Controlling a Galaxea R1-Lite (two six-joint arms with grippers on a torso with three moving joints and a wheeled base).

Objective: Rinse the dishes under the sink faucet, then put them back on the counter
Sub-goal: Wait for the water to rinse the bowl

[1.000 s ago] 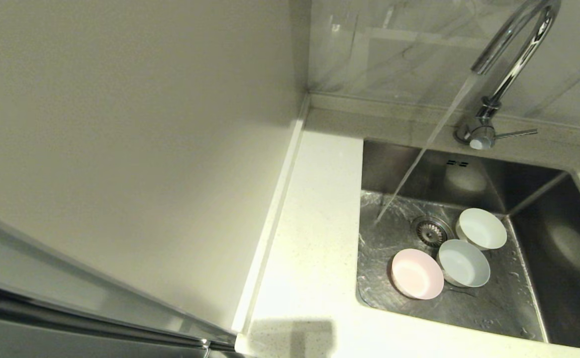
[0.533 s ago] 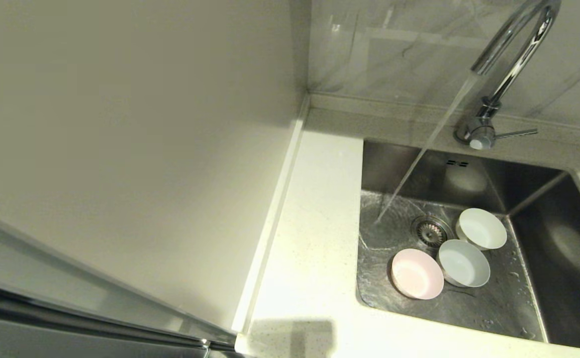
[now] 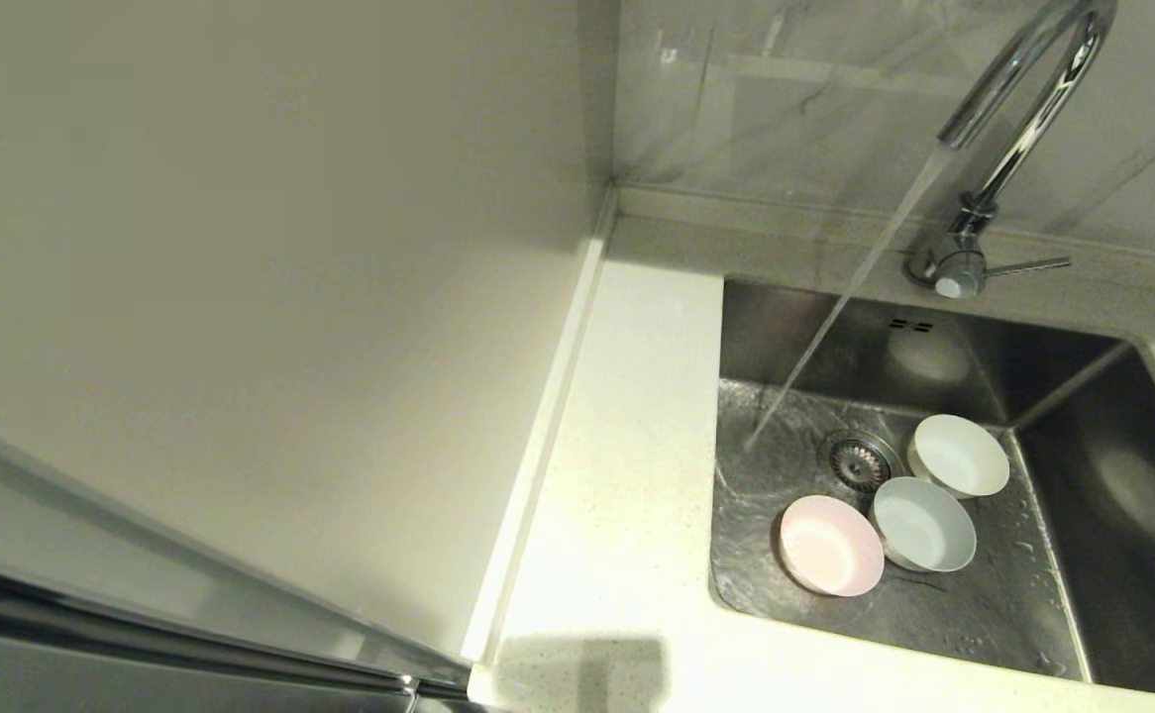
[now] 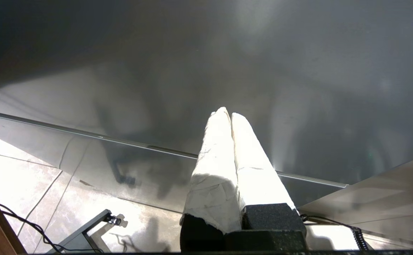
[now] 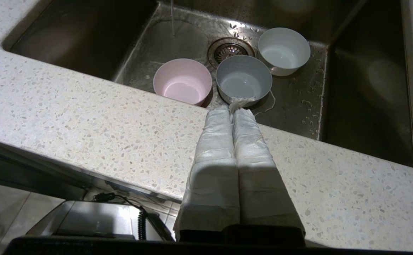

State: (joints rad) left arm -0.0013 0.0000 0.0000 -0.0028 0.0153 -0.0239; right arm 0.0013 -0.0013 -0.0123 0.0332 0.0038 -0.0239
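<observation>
- The right claw (image 5: 232, 110) has its two white-wrapped fingers (image 5: 216, 152) pressed together, holding nothing. It hangs over the speckled table (image 5: 86, 117), its tips at the edge of the sink (image 5: 362, 106) in the right wrist view, apart from the bowls.
- The left claw (image 4: 227, 114) is also pressed together and empty, parked low in front of a dark glossy panel (image 4: 298, 88), with pale floor tiles (image 4: 18, 177) at the lower left of its view.
- Neither claw shows in the head view.
- Three small round bowls stand upright, mouths up, on the sink floor in the lower right of the head view: the pink bowl (image 3: 830, 545) lowest and leftmost, the blue-grey bowl (image 3: 922, 524) just beside it, and the white bowl (image 3: 959, 455) above that. Round as they are, none has a long axis.
- They cluster around the drain strainer (image 3: 857, 459), which lies just to their upper left.
- The chrome faucet (image 3: 1018, 109) arches at the upper right, its thin lever (image 3: 1028, 265) pointing right.
- A water stream (image 3: 840, 307) runs slantwise down to the left, hitting the sink floor left of the drain, clear of all three bowls.
- The table (image 3: 617, 475) runs down the frame to the left of the sink.
</observation>
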